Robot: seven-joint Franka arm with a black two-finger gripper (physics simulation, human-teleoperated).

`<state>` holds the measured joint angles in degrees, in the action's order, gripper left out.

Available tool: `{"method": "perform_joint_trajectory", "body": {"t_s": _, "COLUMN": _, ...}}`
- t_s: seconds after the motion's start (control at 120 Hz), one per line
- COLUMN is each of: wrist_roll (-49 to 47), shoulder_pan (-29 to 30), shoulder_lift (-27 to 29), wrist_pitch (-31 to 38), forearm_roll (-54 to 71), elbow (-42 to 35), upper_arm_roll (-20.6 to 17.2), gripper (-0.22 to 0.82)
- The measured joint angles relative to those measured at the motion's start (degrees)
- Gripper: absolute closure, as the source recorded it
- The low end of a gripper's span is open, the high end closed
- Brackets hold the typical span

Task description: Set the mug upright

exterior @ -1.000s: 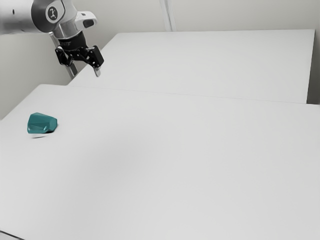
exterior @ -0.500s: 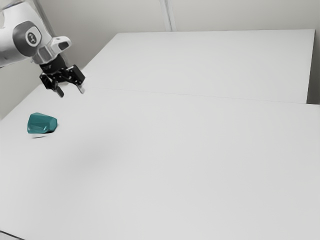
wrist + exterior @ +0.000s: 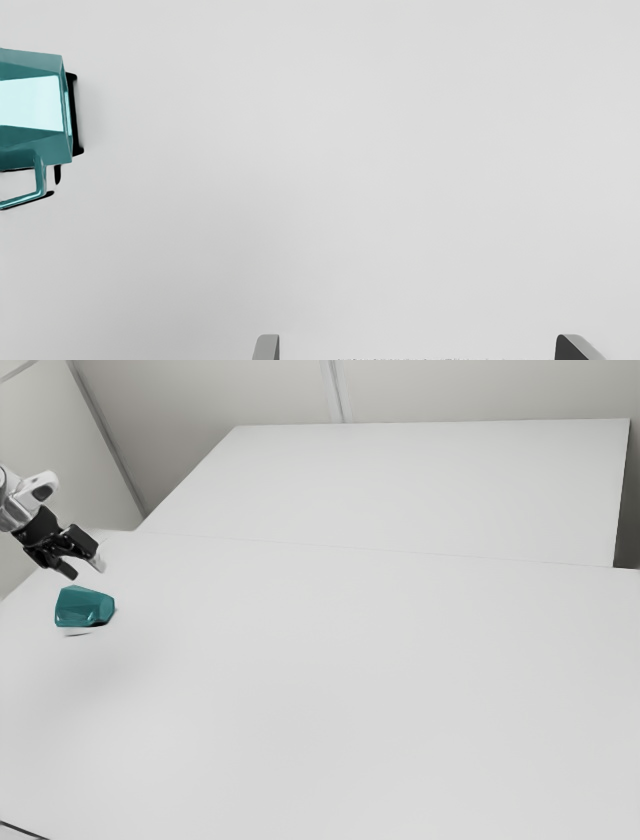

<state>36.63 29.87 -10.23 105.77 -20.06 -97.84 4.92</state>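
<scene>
In the exterior view my gripper (image 3: 84, 570) hangs above the table near the left edge, just over and behind the teal mug (image 3: 84, 607), not touching it. The mug lies on its side on the white table. From the wrist, the faceted mug (image 3: 31, 102) is cut off by the picture's edge, its handle lying against the table side. My gripper (image 3: 417, 347) is open, fingers wide apart with nothing between them, and the mug is off to one side of them.
The white table (image 3: 350, 690) spreads out around the mug. Behind it stands another white surface (image 3: 420, 480), with pale walls beyond. A thin dark line crosses the exterior view's lower left corner.
My gripper has travelled toward the exterior view's left and lower, coming closer to the mug. The mug has stayed where it was.
</scene>
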Motion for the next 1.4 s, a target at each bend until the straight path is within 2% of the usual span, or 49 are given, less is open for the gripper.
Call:
{"method": "perform_joint_trajectory", "body": {"t_s": 0.183, "wrist_roll": 10.93, "shoulder_pan": 6.04, "shoulder_lift": -6.80, "wrist_pitch": -1.08, "forearm_roll": -4.55, "elbow": 5.36, "upper_arm_roll": 0.20, "gripper": 0.00}}
{"method": "perform_joint_trajectory", "body": {"t_s": 0.342, "wrist_roll": 18.67, "shoulder_pan": 9.40, "shoulder_lift": -14.52, "wrist_pitch": -2.44, "forearm_roll": -7.83, "elbow": 12.43, "upper_arm_roll": 0.20, "gripper": 0.00}}
{"method": "perform_joint_trajectory", "body": {"t_s": 0.467, "wrist_roll": 23.69, "shoulder_pan": 11.96, "shoulder_lift": -18.53, "wrist_pitch": -3.66, "forearm_roll": -10.19, "elbow": 17.12, "upper_arm_roll": 0.14, "gripper": 0.00}}
{"method": "perform_joint_trajectory", "body": {"t_s": 0.7, "wrist_roll": 30.70, "shoulder_pan": 17.10, "shoulder_lift": -24.71, "wrist_pitch": -7.47, "forearm_roll": -13.10, "elbow": 24.47, "upper_arm_roll": -0.07, "gripper": 0.00}}
{"method": "perform_joint_trajectory", "body": {"t_s": 1.008, "wrist_roll": 36.64, "shoulder_pan": 21.49, "shoulder_lift": -36.42, "wrist_pitch": -10.47, "forearm_roll": -16.13, "elbow": 37.97, "upper_arm_roll": -0.48, "gripper": 0.00}}
{"method": "perform_joint_trajectory", "body": {"t_s": 1.108, "wrist_roll": 38.00, "shoulder_pan": 22.20, "shoulder_lift": -38.98, "wrist_pitch": -8.68, "forearm_roll": -16.95, "elbow": 40.25, "upper_arm_roll": -1.76, "gripper": 0.00}}
{"method": "perform_joint_trajectory", "body": {"t_s": 1.242, "wrist_roll": 39.51, "shoulder_pan": 23.49, "shoulder_lift": -40.21, "wrist_pitch": -2.88, "forearm_roll": -17.41, "elbow": 40.65, "upper_arm_roll": -5.27, "gripper": 0.00}}
{"method": "perform_joint_trajectory", "body": {"t_s": 1.4, "wrist_roll": 40.91, "shoulder_pan": 24.02, "shoulder_lift": -42.00, "wrist_pitch": 3.08, "forearm_roll": -18.56, "elbow": 41.31, "upper_arm_roll": -7.39, "gripper": 0.00}}
